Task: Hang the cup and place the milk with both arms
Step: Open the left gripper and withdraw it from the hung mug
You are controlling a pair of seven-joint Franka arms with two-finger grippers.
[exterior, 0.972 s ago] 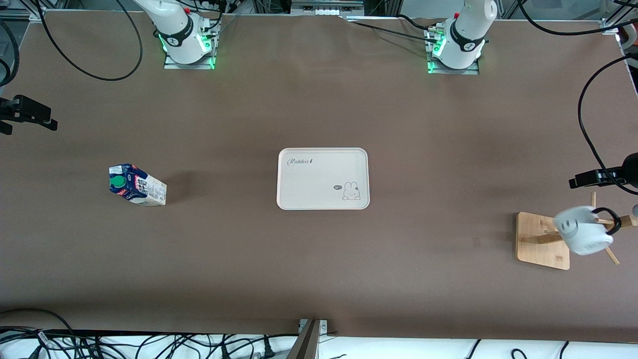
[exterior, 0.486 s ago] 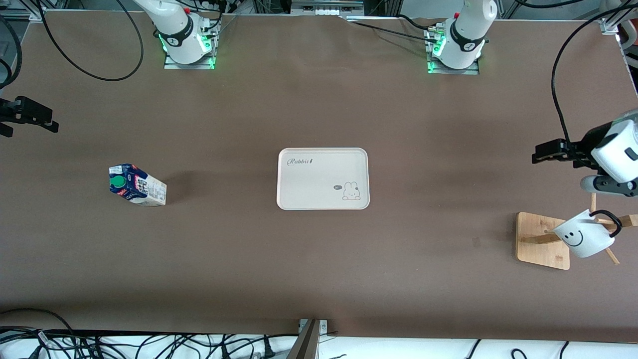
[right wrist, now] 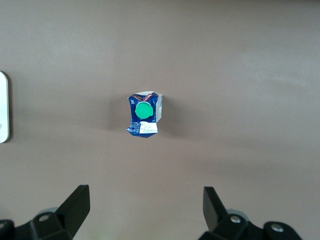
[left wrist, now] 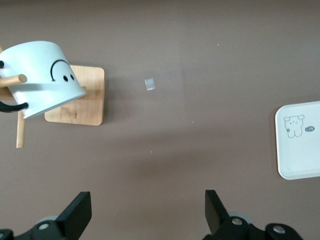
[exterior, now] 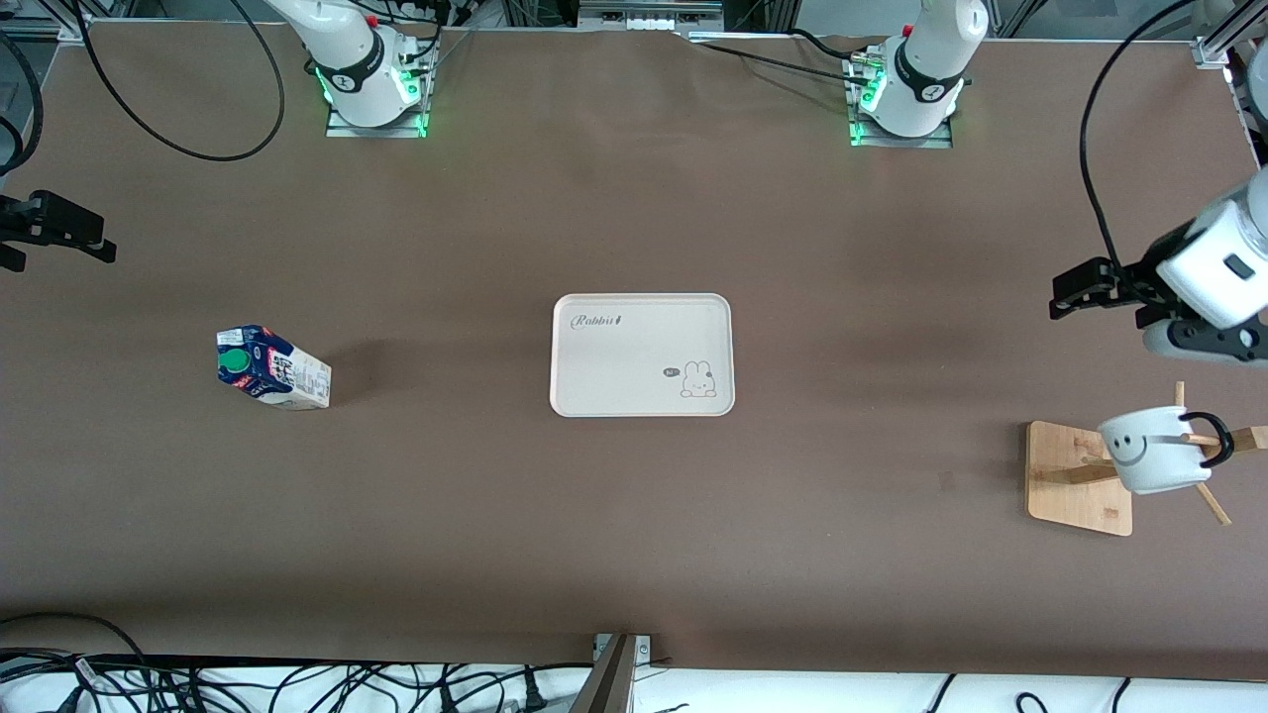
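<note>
Right tool sits at about 9 o'clock of the table, fingers spread wide and holding nothing, up above the milk carton. The carton stands on the table at 9 o'clock from the rabbit tray, well apart from it. Over at 3 o'clock the smiley cup hangs by its black handle on a peg of the wooden mug rack. Left tool is just past it around 12 o'clock, wide open and empty.
</note>
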